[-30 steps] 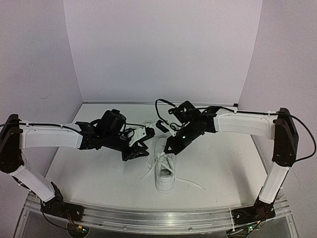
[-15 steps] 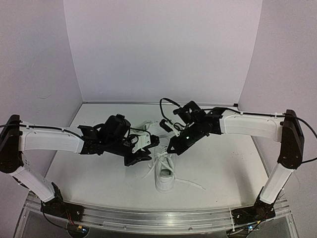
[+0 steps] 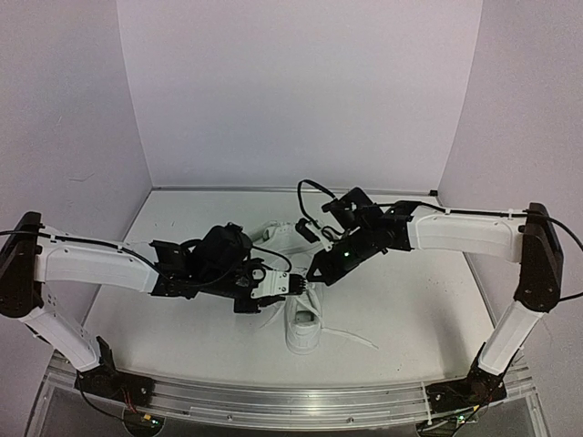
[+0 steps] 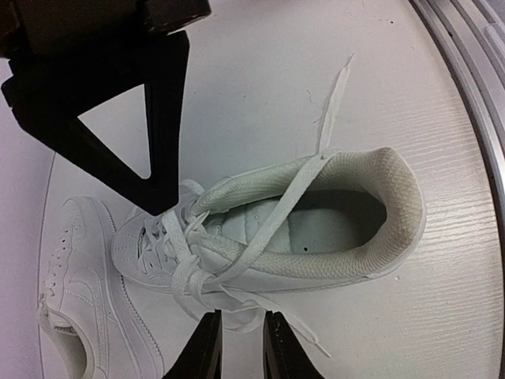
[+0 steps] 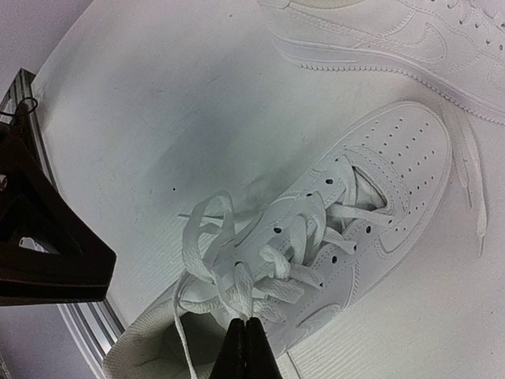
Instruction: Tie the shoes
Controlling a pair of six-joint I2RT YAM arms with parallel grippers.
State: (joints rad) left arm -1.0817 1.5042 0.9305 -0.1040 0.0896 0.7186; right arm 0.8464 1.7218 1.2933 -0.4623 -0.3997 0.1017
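Two white shoes lie mid-table. The near shoe (image 3: 303, 326) (image 4: 316, 237) (image 5: 371, 213) points away from the arms, its laces loose in loops over the tongue. The far shoe (image 3: 281, 234) (image 4: 87, 316) (image 5: 394, 39) lies behind it. My left gripper (image 3: 290, 284) (image 4: 241, 351) is low at the near shoe's left side, its jaws a narrow gap apart around a lace loop (image 4: 237, 320). From the right, my right gripper (image 3: 314, 271) (image 5: 246, 351) is shut on another lace loop (image 5: 241, 292) above the tongue.
One lace end (image 3: 353, 338) trails over the table to the right of the near shoe. A metal rail (image 3: 273, 401) runs along the front edge. White walls close in the back and both sides.
My left gripper has moved right and forward to the near shoe's side, and its jaws have narrowed. The right gripper has stayed shut on its lace, barely shifting.
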